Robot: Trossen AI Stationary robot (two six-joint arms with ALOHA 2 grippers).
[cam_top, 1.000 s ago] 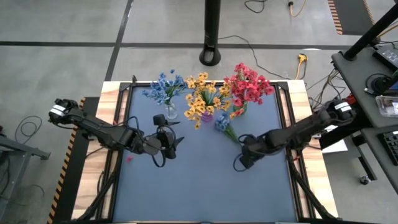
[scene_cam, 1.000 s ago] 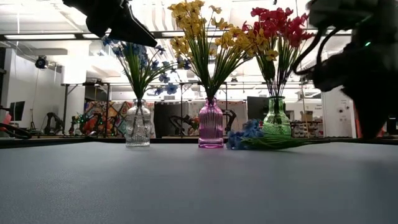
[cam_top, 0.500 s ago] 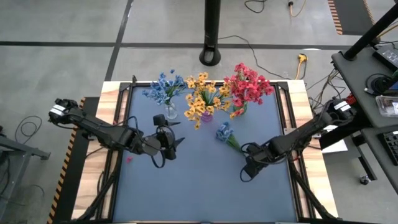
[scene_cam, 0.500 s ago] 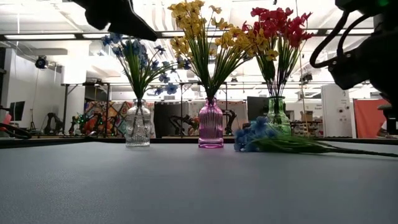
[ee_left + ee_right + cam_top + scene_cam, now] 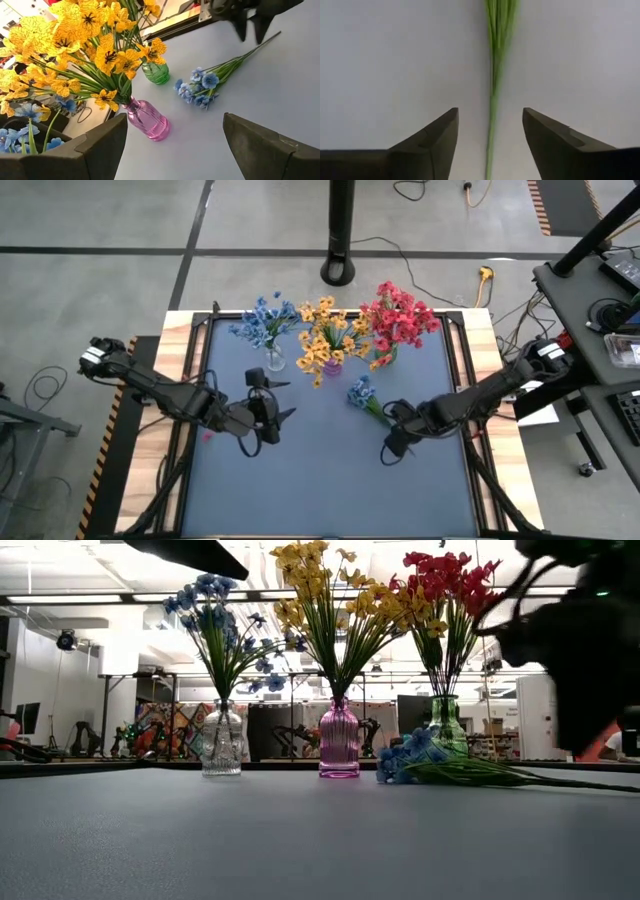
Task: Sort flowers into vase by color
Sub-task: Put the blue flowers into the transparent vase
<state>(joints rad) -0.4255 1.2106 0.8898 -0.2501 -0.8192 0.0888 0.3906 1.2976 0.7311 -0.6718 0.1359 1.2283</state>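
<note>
Left gripper (image 5: 268, 404), spread wide and empty, hovers just left of the pink vase (image 5: 147, 119). Right of that vase, a blue sprig (image 5: 364, 396) lies flat on the mat, stem running between the right gripper's (image 5: 393, 439) open fingers. Contact is hard to judge. Closing askew could nudge the thin stem aside, or pinch only its tip so the blossoms droop.

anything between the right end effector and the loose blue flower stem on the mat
Nothing visible. The right end effector is open, one finger on each side of the blue flower's thin green stem, with only bare mat around it. The left end effector waits open near the clear vase.
</note>
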